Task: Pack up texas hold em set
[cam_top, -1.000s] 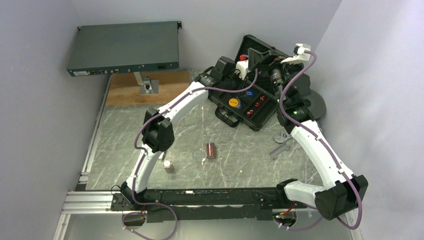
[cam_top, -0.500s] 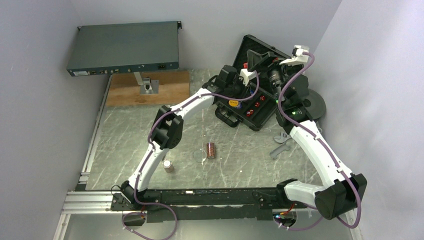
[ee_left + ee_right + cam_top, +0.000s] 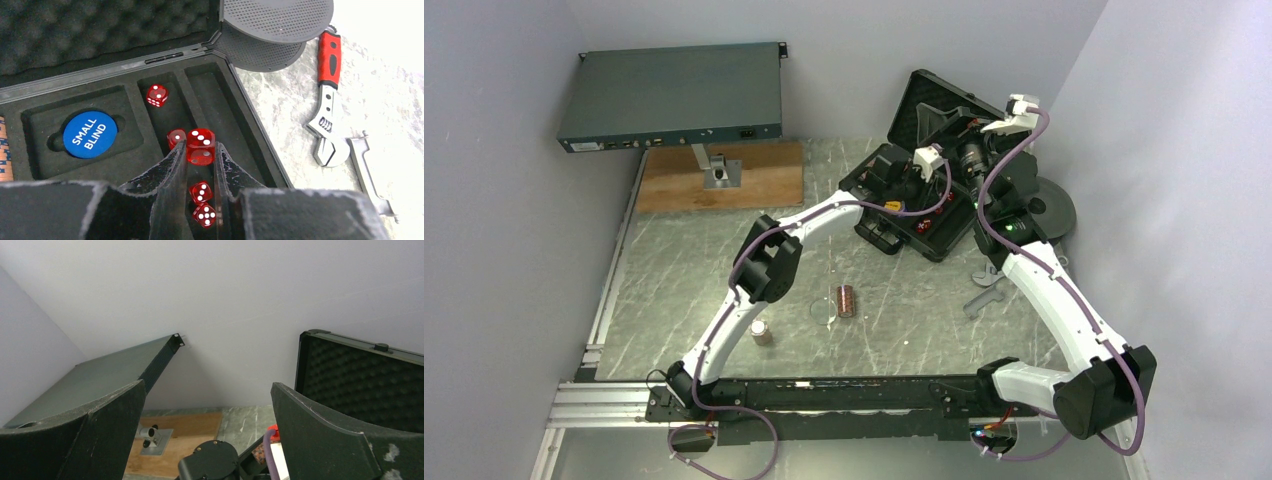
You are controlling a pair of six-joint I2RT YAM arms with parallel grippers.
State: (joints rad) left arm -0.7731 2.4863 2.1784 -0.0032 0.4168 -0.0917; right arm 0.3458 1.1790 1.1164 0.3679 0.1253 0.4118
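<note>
The words "SMALL BLIND" are printed in white capitals on a round blue plastic button [image 3: 90, 134], which is seated in a recess of the black foam-lined case [image 3: 125, 70]. White pips are carried by the translucent red die [image 3: 200, 142] pinched in the left gripper [image 3: 200, 150] and by the loose red dice [image 3: 157, 95] around it. Markings on the grey metal rack unit [image 3: 674, 95] are too small to be read.

Left arm [image 3: 819, 212] stretched far forward, left fingers [image 3: 172, 175] pinched close; right fingers [image 3: 85, 440] seemingly spread wide
</note>
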